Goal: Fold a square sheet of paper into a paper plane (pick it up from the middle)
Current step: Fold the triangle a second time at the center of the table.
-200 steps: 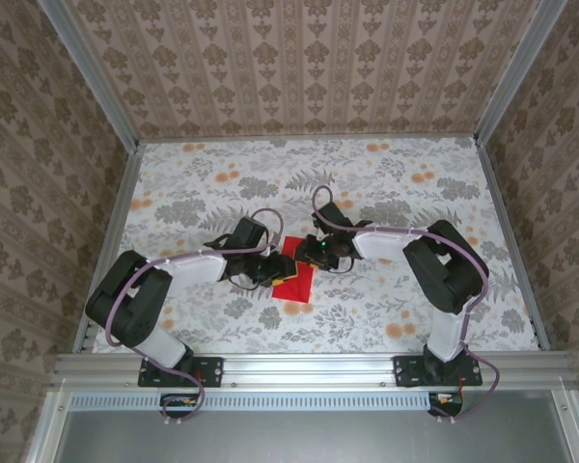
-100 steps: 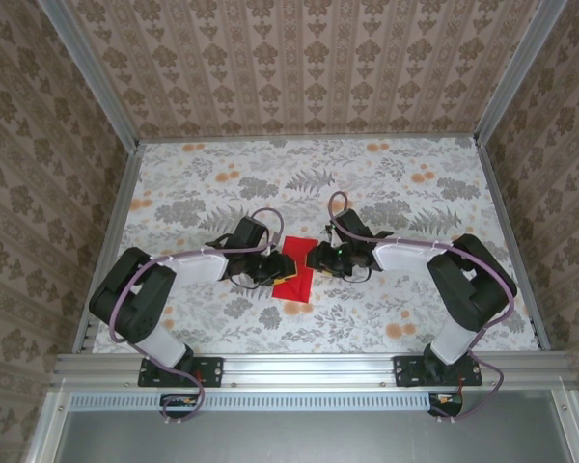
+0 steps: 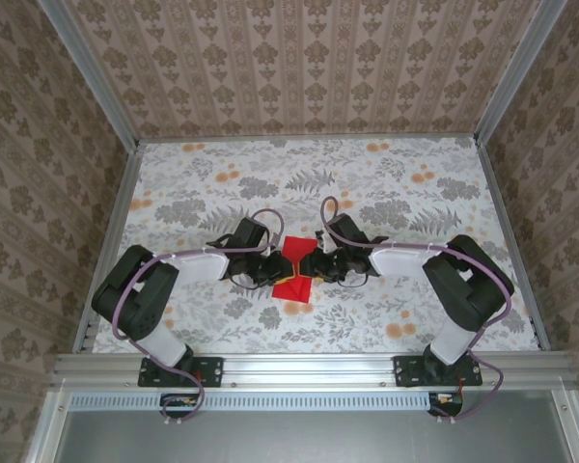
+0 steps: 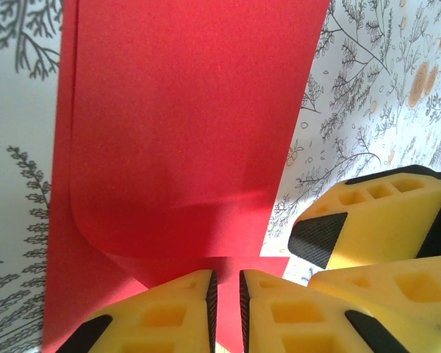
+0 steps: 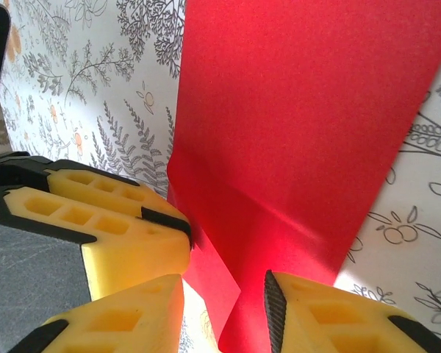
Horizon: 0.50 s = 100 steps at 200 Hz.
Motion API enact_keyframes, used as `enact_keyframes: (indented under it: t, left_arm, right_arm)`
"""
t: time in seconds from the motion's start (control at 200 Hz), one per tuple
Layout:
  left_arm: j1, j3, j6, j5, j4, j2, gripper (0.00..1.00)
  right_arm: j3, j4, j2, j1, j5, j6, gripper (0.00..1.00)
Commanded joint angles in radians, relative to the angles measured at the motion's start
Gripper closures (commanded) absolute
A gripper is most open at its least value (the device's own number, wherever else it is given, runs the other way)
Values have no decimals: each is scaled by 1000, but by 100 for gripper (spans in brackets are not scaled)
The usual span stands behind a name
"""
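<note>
The square sheet of paper (image 3: pixel 290 287) is bright red and lies folded on the floral table between both grippers. In the left wrist view the paper (image 4: pixel 184 110) shows a curled upper layer over a flat lower one. My left gripper (image 4: pixel 226 301) (image 3: pixel 279 271) stands at its left edge, jaws a narrow slit apart with red paper in the gap. My right gripper (image 5: pixel 224 312) (image 3: pixel 308 266) is open, with the lifted edge of the paper (image 5: pixel 316 110) between its fingers. The two grippers' yellow fingers nearly touch. No finished paper plane shape is seen.
The floral tablecloth (image 3: pixel 367 183) spreads free around the paper on all sides. Patterned walls and metal rails (image 3: pixel 111 231) enclose the table. The right gripper's fingers (image 4: pixel 375 220) crowd the left wrist view, and the left gripper's fingers (image 5: pixel 117 228) crowd the right wrist view.
The right gripper has turned a little at the paper's right side. The left jaws have narrowed to a slit, and the right jaws have narrowed slightly. The paper's middle now looks bunched between them.
</note>
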Motion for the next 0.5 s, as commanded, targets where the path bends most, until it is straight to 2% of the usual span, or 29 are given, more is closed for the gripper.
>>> enact_keyframes:
  t: [0.0, 0.23, 0.375, 0.495]
  left_arm:
    - [9, 13, -5, -4, -6, 6, 82]
    - [9, 13, -5, -6, -9, 1, 84]
    - [10, 13, -3, -7, -12, -10, 85]
    - [10, 17, 6, -4, -17, -31, 85]
  right_arm:
    - [29, 15, 28, 7, -32, -7, 65]
    - [46, 23, 61, 17, -61, -5, 70]
    - [57, 1, 67, 19, -34, -19, 86]
    - [79, -63, 62, 17, 36, -63, 92]
